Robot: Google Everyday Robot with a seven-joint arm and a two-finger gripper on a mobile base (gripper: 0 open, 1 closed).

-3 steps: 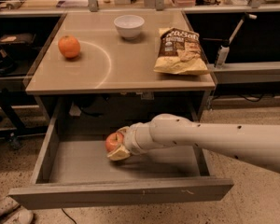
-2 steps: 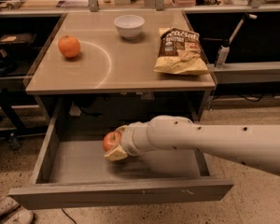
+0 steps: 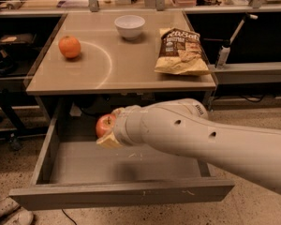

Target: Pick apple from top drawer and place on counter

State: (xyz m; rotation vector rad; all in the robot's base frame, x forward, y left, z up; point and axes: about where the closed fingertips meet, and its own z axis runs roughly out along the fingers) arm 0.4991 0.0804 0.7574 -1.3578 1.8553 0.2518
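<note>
The red apple (image 3: 104, 125) with a yellowish patch is held in my gripper (image 3: 107, 130), which is shut on it above the left middle of the open top drawer (image 3: 126, 193). The apple hangs clear of the drawer floor, just below the front edge of the counter (image 3: 117, 64). My white arm reaches in from the right and hides the right half of the drawer. The gripper's fingers are mostly hidden behind the wrist; a pale fingertip (image 3: 107, 142) shows under the apple.
On the counter stand an orange fruit (image 3: 69, 46) at the left, a white bowl (image 3: 129, 26) at the back and a chip bag (image 3: 182, 51) at the right. Cluttered benches lie behind. A dark shelf stands at the left.
My gripper has lifted the apple off the drawer floor, up toward the counter's front edge.
</note>
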